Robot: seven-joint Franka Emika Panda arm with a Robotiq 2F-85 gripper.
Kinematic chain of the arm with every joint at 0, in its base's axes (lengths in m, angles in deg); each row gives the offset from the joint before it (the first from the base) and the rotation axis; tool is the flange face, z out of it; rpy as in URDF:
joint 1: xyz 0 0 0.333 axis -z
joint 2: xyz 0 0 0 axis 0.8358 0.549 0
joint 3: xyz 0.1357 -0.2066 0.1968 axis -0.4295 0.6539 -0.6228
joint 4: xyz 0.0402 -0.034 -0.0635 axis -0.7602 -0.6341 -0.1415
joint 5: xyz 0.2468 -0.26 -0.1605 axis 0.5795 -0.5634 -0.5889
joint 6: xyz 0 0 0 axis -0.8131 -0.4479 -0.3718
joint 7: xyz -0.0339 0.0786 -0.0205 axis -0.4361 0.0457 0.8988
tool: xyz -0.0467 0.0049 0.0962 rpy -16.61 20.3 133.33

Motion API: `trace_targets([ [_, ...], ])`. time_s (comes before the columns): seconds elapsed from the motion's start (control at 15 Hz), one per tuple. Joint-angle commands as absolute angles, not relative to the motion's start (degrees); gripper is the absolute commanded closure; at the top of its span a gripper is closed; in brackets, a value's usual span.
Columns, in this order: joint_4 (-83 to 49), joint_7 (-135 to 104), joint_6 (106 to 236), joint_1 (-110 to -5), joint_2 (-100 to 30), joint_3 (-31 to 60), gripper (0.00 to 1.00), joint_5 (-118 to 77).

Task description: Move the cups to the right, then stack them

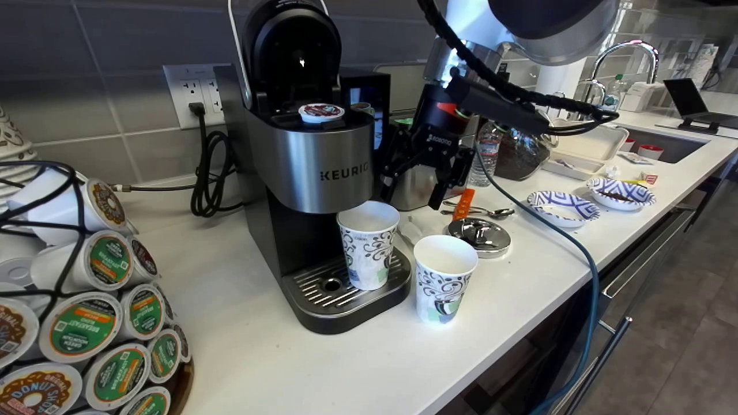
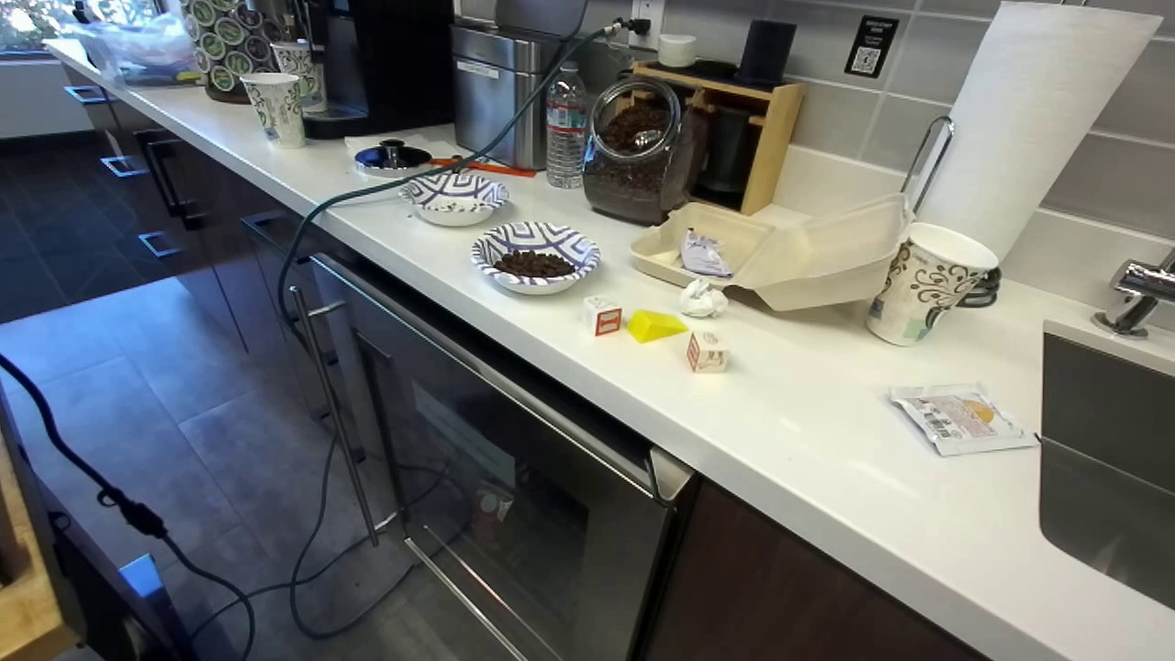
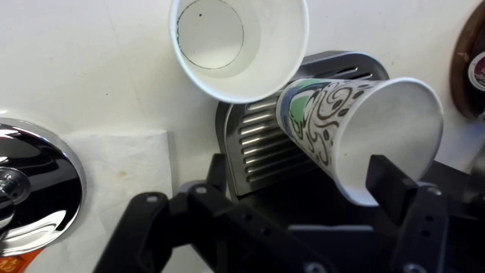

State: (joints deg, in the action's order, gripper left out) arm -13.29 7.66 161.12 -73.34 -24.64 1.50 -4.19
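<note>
Two white paper cups with a swirly print stand upright and apart. The tray cup is on the coffee machine's drip tray; it also shows in the wrist view. The counter cup stands just beside that tray; it also shows in the wrist view and in an exterior view. My gripper is open and empty, pointing down behind the cups near rim height. In the wrist view one finger of the gripper overlaps the tray cup's mouth; I cannot tell whether it touches.
The coffee machine stands close beside the gripper. A shiny lid, an orange-handled tool and patterned bowls lie along the counter. A cable hangs over the front edge. Another similar cup stands by the paper towels.
</note>
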Motion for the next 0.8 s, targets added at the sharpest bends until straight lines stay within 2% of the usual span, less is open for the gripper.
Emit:
trace_targets([
  [0.0,-8.3,8.4,157.7,-74.8,-21.7,2.3,0.17,-7.1],
  [0.07,-7.5,8.2,157.3,-75.0,-21.2,2.3,0.16,-7.6],
  [0.2,-5.9,8.1,156.4,-75.4,-20.2,2.5,0.26,-8.6],
  [0.27,-5.3,8.1,156.1,-75.6,-19.8,2.5,0.27,-9.1],
  [0.33,-4.5,8.0,155.6,-75.7,-19.3,2.6,0.43,-9.5],
  [0.47,-3.1,7.8,154.8,-76.0,-18.3,2.7,0.44,-10.1],
  [0.67,-1.1,6.8,154.2,-76.0,-16.7,2.4,0.66,-9.8],
  [0.73,-0.5,6.5,153.9,-76.0,-16.2,2.4,0.81,-9.7],
])
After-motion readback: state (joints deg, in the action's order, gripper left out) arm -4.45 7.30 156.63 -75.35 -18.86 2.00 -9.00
